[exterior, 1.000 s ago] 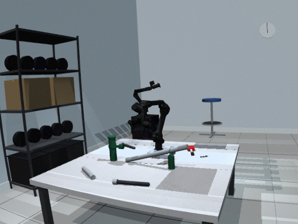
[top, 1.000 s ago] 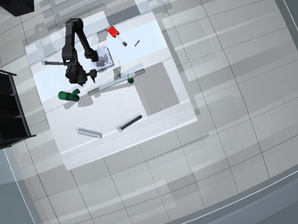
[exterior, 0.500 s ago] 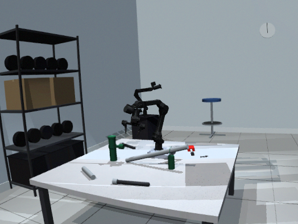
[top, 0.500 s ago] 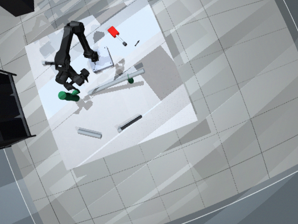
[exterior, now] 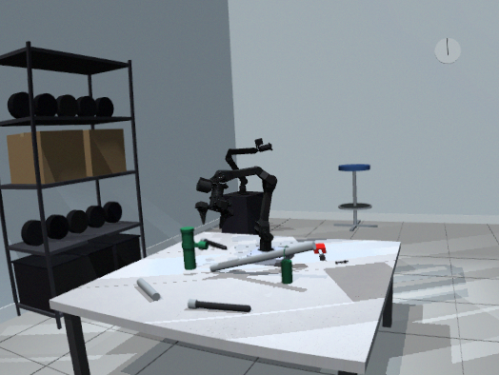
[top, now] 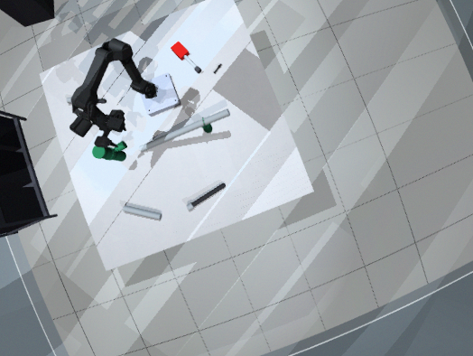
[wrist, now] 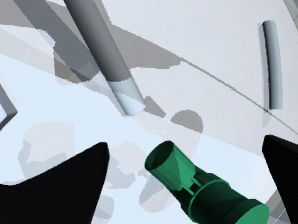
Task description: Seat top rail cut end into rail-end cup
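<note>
The grey top rail (top: 190, 127) (exterior: 262, 257) (wrist: 87, 23) passes through the loop cap on the small green post (top: 207, 128) (exterior: 287, 271). Its cut end (wrist: 129, 100) lies a short gap from the cup's mouth, not touching it. My gripper (top: 106, 141) (exterior: 205, 216) (wrist: 189, 148) is open and empty above the cup.
A short grey tube (top: 142, 210) (exterior: 149, 289) (wrist: 269, 63) and a black-handled tool (top: 206, 195) (exterior: 219, 305) lie at the front. A red tool (top: 180, 50) (exterior: 320, 247) and a small bolt (top: 217, 68) lie at the back. A shelf rack (exterior: 71, 181) stands left of the table.
</note>
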Controlling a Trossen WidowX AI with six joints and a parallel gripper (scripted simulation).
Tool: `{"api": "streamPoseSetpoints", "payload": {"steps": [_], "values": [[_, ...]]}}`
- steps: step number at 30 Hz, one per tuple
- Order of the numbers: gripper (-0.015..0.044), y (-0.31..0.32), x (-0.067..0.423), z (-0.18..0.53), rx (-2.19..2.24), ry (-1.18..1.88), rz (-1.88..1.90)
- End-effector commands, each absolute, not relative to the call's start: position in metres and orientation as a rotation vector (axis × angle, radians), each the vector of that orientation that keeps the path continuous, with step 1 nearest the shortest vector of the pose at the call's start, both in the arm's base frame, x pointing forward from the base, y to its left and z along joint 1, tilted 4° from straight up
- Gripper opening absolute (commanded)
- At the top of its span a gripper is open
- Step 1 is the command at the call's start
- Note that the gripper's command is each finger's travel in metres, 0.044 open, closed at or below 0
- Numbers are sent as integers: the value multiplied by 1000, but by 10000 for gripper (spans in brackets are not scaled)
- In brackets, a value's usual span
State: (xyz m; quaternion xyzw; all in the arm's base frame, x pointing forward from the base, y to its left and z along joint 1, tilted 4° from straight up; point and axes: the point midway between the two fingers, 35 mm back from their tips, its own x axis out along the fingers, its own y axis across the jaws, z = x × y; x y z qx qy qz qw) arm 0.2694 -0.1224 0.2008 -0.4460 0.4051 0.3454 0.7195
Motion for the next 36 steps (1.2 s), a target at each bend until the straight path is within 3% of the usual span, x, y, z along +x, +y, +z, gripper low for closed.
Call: {"api": "streamPoseSetpoints", "payload": {"steps": [1, 20, 29, 36], "values": [[440, -177, 256, 194, -1491, 587, 1042], [440, -178, 256, 194, -1534, 564, 1062], [440, -176, 256, 133, -1534, 564, 1062], [440, -175, 257, 130, -1534, 564, 1062]]}}
